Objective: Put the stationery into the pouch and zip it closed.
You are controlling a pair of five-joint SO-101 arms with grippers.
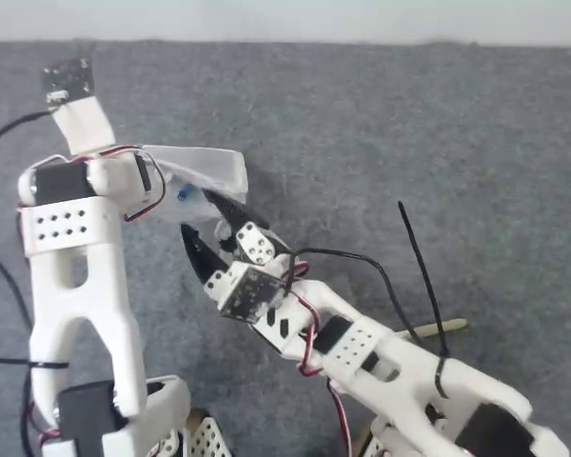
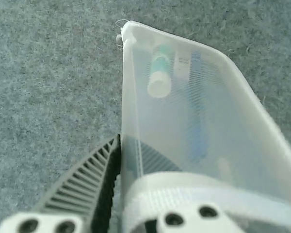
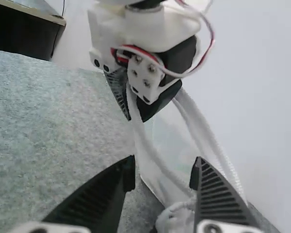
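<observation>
Left gripper [image 2: 136, 153]: closed on the pouch [image 2: 199, 145], one edge of which is pinched between the two black ribbed fingers
Right gripper [image 3: 162, 167]: the two black fingers are spread apart and nothing is clamped between them
Pouch: translucent white; it is held by the left fingers and stretches away beyond their tips; in the right wrist view part of it is seen in the gap between the open right fingers, nearer the tips than the palm; whether either right finger touches it cannot be told
Stationery: a white-capped teal item [image 2: 159, 73] and a blue pen [image 2: 196, 116] are seen through the pouch wall, side by side, well beyond the left fingertips and towards the pouch's far end
Zip: whether it is drawn shut cannot be made out
Grippers together: in the high view the right fingertips are placed just beside the left fingers, at the pouch
Surface: a grey carpet-like covering [image 1: 409, 124] is seen under both grippers; whether the pouch rests on it cannot be told
</observation>
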